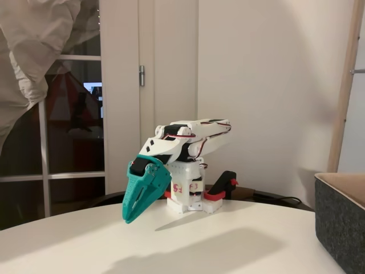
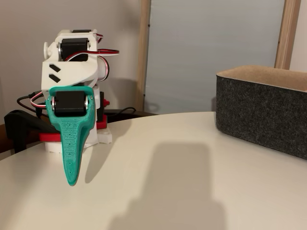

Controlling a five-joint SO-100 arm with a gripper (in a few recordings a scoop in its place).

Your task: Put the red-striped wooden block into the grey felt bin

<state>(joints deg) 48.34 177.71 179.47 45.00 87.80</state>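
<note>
Folding back over its white base, the arm [image 1: 188,140] is seen at the far side of the round white desk [image 1: 228,240], with the teal hand [image 1: 130,216] pointed steeply down so that its tip hangs just above the desk surface. The hand's two fingers are pressed together, with nothing between them; in the other fixed view the hand [image 2: 72,179] is seen narrow-on as a single tapering blade, and its shadow falls on the desk beside it. The grey felt bin [image 1: 342,228] is cut off by the right edge and bottom of one fixed view, so that little more than a corner and part of its tan lining are seen. In the other fixed view the grey felt bin [image 2: 264,112] stands at the right, well apart from the hand, its right end cut off and its inside hidden by the near wall. No red-striped wooden block can be made out.
</note>
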